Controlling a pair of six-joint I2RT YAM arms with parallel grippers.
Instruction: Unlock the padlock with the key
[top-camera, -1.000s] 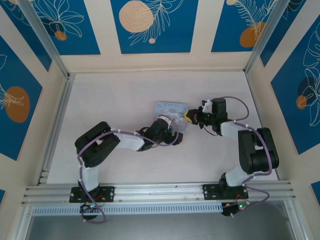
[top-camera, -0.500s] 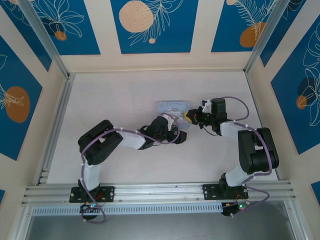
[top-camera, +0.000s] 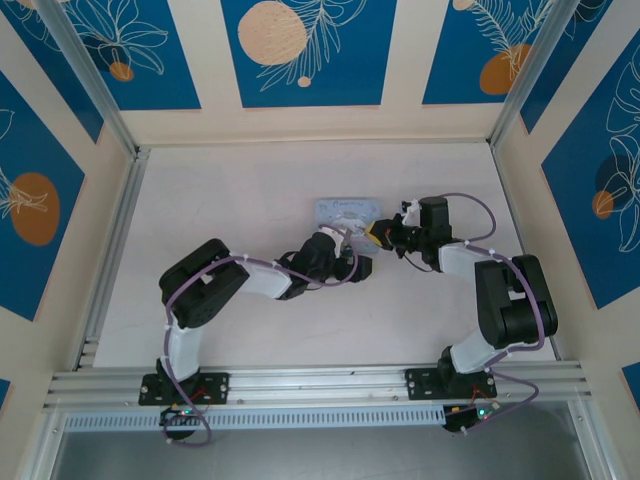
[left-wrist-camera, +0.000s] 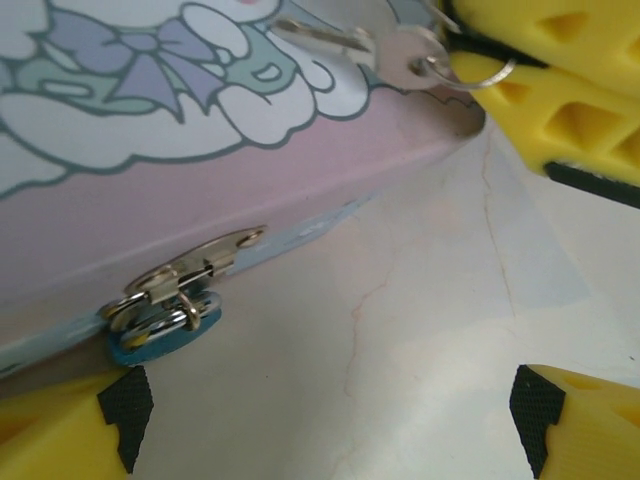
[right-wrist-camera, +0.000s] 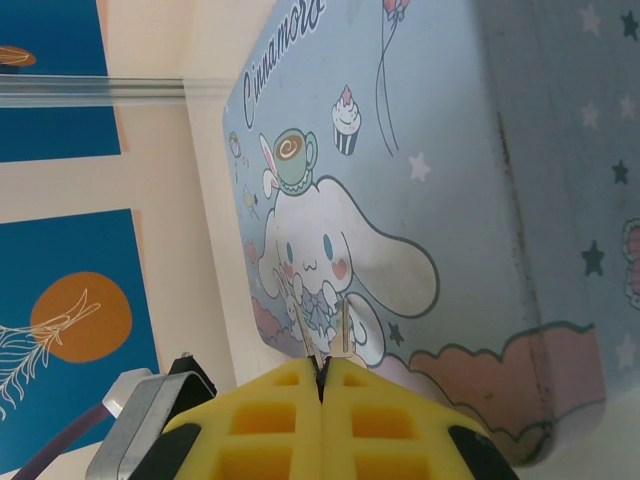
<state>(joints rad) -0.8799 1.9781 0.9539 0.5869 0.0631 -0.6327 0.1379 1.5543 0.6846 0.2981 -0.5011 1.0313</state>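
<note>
The small blue padlock (left-wrist-camera: 158, 328) hangs from the metal hasp (left-wrist-camera: 205, 262) on the front wall of the cartoon tin box (left-wrist-camera: 200, 150). My left gripper (left-wrist-camera: 330, 435) is open over bare table just in front of the box, and the padlock sits by its left finger (left-wrist-camera: 60, 435). My right gripper (right-wrist-camera: 322, 366) is shut on the key (right-wrist-camera: 345, 328), whose thin blades stick out over the box lid (right-wrist-camera: 420, 180). In the left wrist view the key (left-wrist-camera: 325, 38) and its ring lie against the lid at the right gripper's yellow fingers (left-wrist-camera: 570, 70).
From above, the tin box (top-camera: 345, 211) lies mid-table with the left gripper (top-camera: 355, 266) at its near side and the right gripper (top-camera: 379, 235) at its right corner. Metal rails run along the left and near table edges.
My left gripper has shifted slightly to the right, still at the near side of the box. The right gripper has stayed shut and hardly moved.
</note>
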